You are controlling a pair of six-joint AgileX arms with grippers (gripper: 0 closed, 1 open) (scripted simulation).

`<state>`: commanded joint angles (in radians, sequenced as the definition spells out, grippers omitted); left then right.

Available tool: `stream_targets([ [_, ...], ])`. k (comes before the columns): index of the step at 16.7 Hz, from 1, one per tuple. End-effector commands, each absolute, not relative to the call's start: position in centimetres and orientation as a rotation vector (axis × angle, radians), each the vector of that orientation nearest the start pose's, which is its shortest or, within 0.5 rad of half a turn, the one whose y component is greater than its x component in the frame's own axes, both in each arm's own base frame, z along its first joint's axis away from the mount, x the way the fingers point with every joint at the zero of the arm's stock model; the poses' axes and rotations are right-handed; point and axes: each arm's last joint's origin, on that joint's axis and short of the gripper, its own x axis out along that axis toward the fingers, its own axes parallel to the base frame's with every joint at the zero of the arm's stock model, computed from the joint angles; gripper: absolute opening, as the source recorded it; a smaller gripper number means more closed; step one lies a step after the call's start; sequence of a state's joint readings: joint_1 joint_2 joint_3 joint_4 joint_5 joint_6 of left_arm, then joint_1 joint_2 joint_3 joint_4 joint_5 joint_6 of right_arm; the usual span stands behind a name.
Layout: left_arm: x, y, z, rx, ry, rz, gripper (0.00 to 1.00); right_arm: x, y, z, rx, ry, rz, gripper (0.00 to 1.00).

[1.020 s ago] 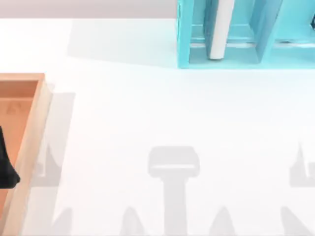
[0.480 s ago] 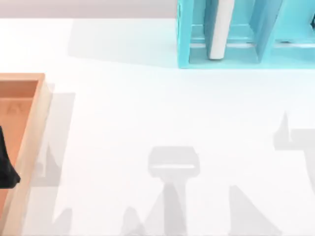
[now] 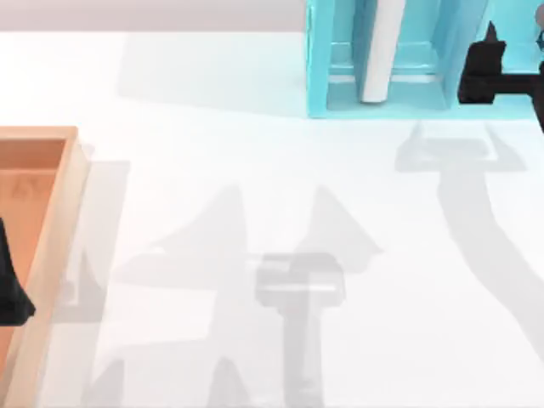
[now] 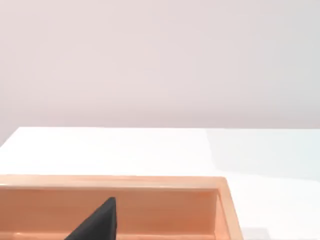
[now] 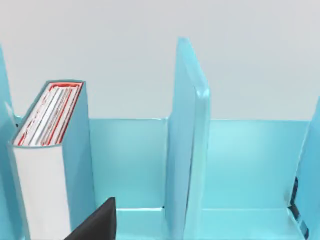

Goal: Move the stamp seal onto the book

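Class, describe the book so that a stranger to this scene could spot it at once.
Find the turquoise shelf unit at the table's far edge, right of centre. The book stands upright in one of its compartments, clear of the side walls. White page edges and a red-striped top distinguish it from the turquoise dividers.

Book (image 5: pixel 47 165) stands upright (white pages outward) in shelf (image 5: pixel 187 165).

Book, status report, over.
Right gripper at the turquoise shelf. Book upright in a shelf compartment. Left gripper parked over the wooden tray.
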<state>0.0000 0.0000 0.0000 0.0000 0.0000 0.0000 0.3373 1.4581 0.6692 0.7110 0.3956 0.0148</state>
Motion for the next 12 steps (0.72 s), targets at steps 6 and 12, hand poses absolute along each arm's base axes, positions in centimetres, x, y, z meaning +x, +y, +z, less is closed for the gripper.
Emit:
stream_targets([
  [6,10.6,-0.1,16.0,0.0,0.0,0.0,1.0,36.1,16.7,13.5,-0.017,0.104,-0.042,1.0],
  [12,10.6,-0.1,16.0,0.0,0.0,0.0,1.0,37.4,20.0,8.8,0.007,0.096,-0.037,1.0],
])
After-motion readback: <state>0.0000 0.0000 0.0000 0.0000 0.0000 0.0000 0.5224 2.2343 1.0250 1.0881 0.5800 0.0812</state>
